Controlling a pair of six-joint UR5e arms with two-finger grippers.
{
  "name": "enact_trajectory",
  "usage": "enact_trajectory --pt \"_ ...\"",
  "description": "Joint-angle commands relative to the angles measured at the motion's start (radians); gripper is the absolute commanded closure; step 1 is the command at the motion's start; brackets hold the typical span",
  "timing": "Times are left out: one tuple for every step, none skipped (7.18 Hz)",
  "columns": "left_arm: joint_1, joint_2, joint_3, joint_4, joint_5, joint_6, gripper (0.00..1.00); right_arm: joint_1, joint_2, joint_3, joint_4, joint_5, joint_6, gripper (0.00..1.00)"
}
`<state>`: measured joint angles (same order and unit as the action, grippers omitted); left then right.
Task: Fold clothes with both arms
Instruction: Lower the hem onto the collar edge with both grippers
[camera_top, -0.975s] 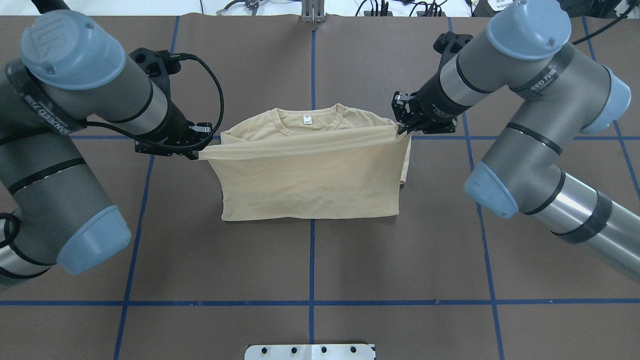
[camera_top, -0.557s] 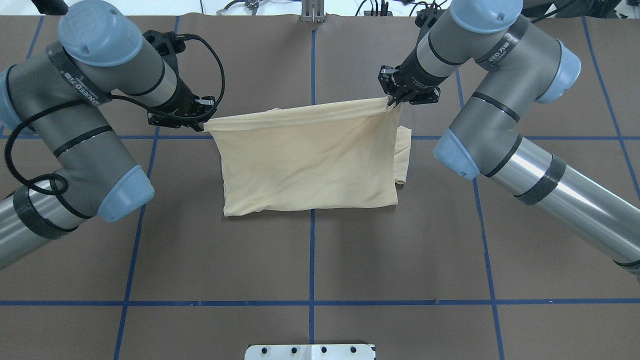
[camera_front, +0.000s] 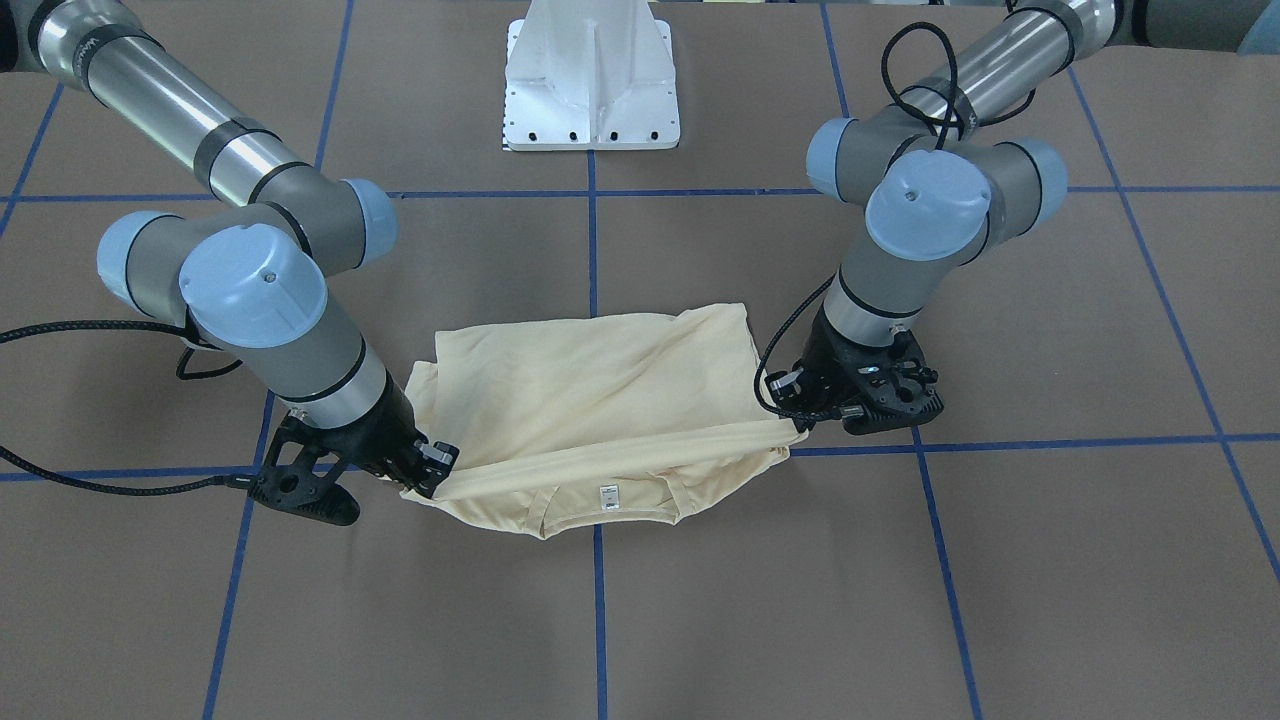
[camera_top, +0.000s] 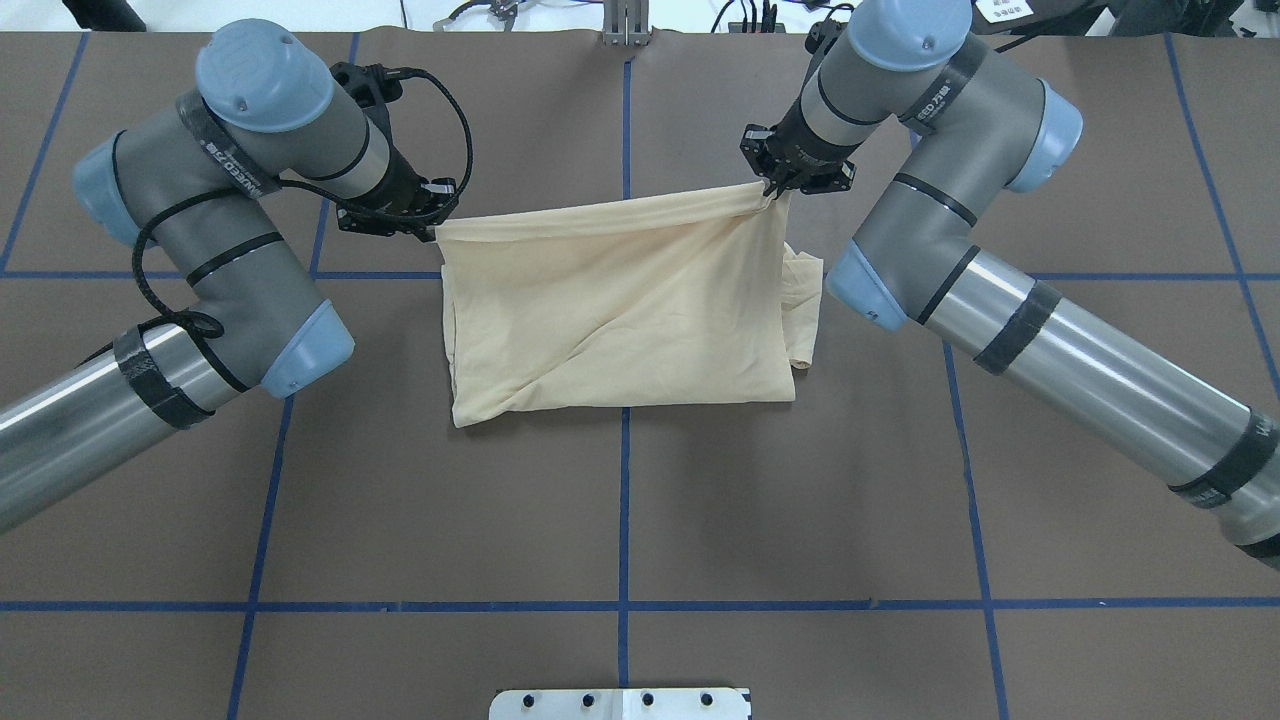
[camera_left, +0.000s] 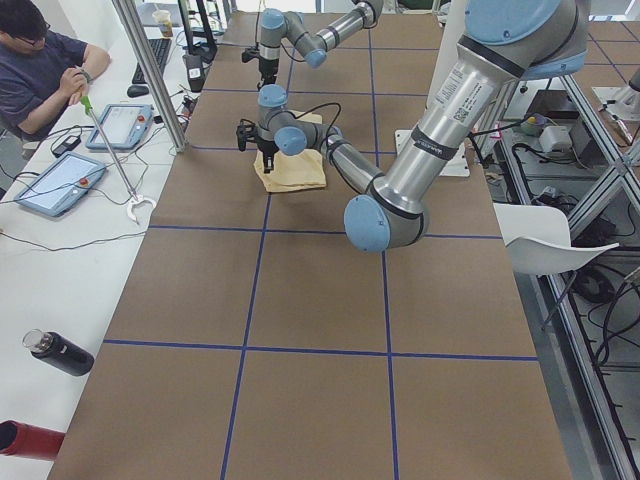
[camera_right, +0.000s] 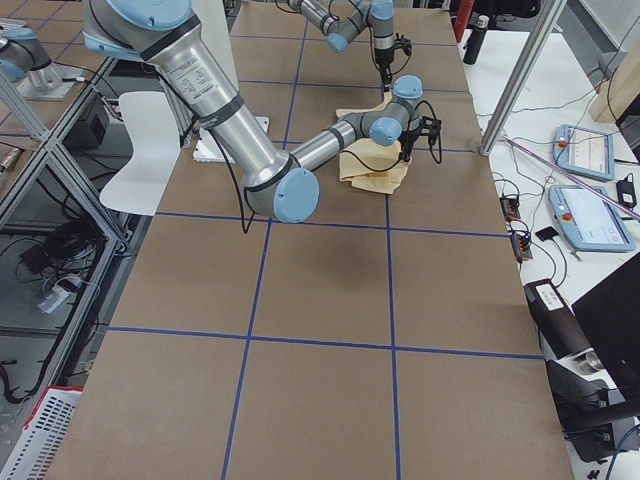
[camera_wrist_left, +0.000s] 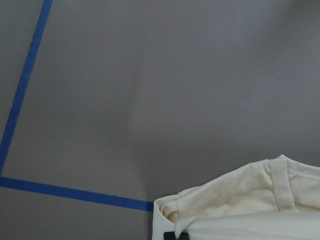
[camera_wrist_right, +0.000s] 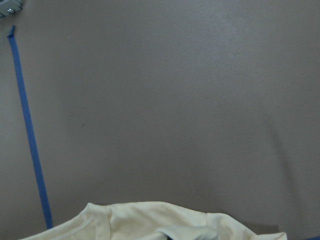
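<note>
The pale cream-yellow T-shirt (camera_top: 620, 310) lies folded on the brown table, print hidden. My left gripper (camera_top: 437, 225) is shut on one corner of the upper layer's edge. My right gripper (camera_top: 772, 192) is shut on the other corner. The edge hangs taut between them, a little above the table at the shirt's far side. In the front-facing view the left gripper (camera_front: 798, 428) and right gripper (camera_front: 432, 478) hold this edge over the collar, with the white neck tag (camera_front: 607, 492) showing below it. Both wrist views show the shirt's shoulder (camera_wrist_left: 240, 200) (camera_wrist_right: 150, 220).
A folded sleeve (camera_top: 806, 310) sticks out at the shirt's right side. The white pedestal base (camera_front: 590, 80) stands at the robot's side of the table. Blue tape lines (camera_top: 624, 500) cross the table. An operator (camera_left: 40, 60) sits by tablets beyond the table's far edge.
Both grippers have carried the held edge away from the robot, over the collar. In the overhead view the collar and neck tag are now covered.
</note>
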<state>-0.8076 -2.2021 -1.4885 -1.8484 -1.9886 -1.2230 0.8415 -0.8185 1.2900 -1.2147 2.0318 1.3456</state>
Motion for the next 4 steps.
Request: enact_trajectory --pt "0.002 -0.024 0.077 -0.076 0.001 -0.006 1.00 -0.025 0.036 -0.064 0.001 -0.008 0.000 1.00" --pt "0.005 -0.031 0.102 -0.116 0.001 -0.029 1.00 -0.039 0.036 -0.064 0.001 -0.013 0.000 1.00" --pt "0.018 -0.047 0.134 -0.144 0.001 -0.056 1.00 -0.053 0.035 -0.064 0.001 -0.030 0.000 1.00" --pt "0.022 -0.044 0.142 -0.146 0.001 -0.053 1.00 -0.056 0.027 -0.064 0.001 -0.033 -0.002 1.00"
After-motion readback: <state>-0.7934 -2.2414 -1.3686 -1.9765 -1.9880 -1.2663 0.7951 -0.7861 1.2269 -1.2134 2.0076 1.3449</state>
